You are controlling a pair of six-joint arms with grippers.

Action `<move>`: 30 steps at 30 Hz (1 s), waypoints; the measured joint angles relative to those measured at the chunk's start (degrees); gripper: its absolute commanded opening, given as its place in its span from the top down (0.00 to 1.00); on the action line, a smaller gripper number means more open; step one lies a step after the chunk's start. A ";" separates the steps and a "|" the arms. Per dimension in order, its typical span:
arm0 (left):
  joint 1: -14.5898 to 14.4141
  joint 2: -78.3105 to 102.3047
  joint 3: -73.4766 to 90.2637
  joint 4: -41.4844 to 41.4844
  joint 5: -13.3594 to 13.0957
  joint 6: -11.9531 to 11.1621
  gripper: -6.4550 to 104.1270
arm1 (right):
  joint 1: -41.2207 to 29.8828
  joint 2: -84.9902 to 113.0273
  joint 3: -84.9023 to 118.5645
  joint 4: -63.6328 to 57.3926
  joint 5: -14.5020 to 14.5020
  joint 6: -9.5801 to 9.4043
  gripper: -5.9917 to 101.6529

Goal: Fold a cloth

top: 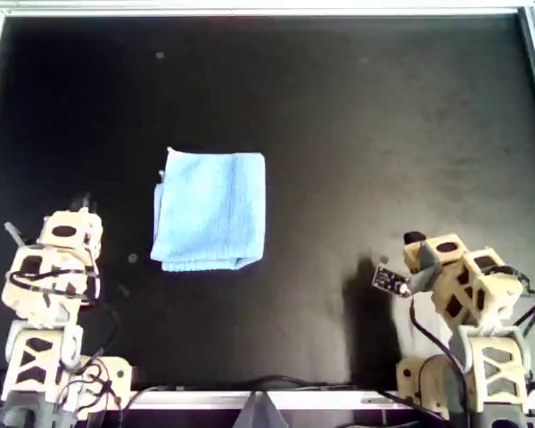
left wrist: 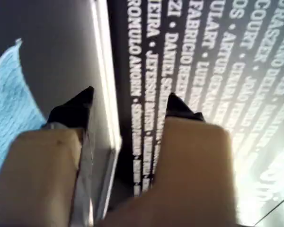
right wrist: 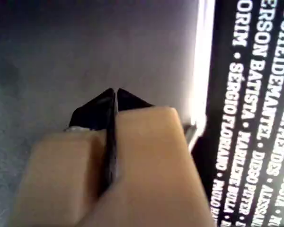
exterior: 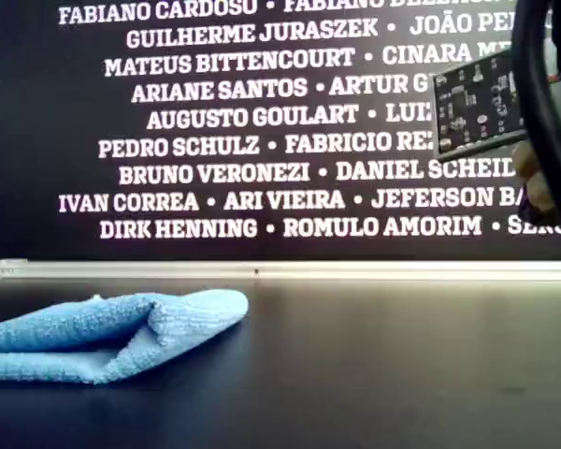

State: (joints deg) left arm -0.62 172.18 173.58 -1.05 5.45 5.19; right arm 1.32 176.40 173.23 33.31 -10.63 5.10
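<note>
My first gripper (left wrist: 128,101) has its jaws apart and holds nothing. My second gripper (right wrist: 115,94) is pinched together, empty. The cloth (top: 210,211) lies folded on the black table (top: 383,134), well apart from both grippers. The folding looks done.

Brightly lit scene, blurred wrist views

Light sky-blue woven fabric cloth (top: 210,210); matte black surface (top: 374,134); black wall banner (exterior: 262,122) bearing white printed names; tan arms, black jaws.
</note>
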 measured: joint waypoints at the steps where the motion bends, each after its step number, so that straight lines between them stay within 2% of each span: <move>1: 0.00 0.00 0.00 0.53 0.00 0.00 0.47 | -0.44 0.00 0.00 0.00 0.00 0.00 0.96; 10: 0.09 0.35 0.00 13.45 0.00 0.00 0.47 | -10.72 0.00 0.00 0.00 0.00 0.53 0.96; 30: 0.09 -2.20 0.00 15.03 -0.09 0.09 0.47 | -11.25 0.00 0.00 0.00 0.00 0.26 0.96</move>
State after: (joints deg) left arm -0.53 169.98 173.58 13.97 5.36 5.27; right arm -9.93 176.40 173.23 33.31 -10.63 5.36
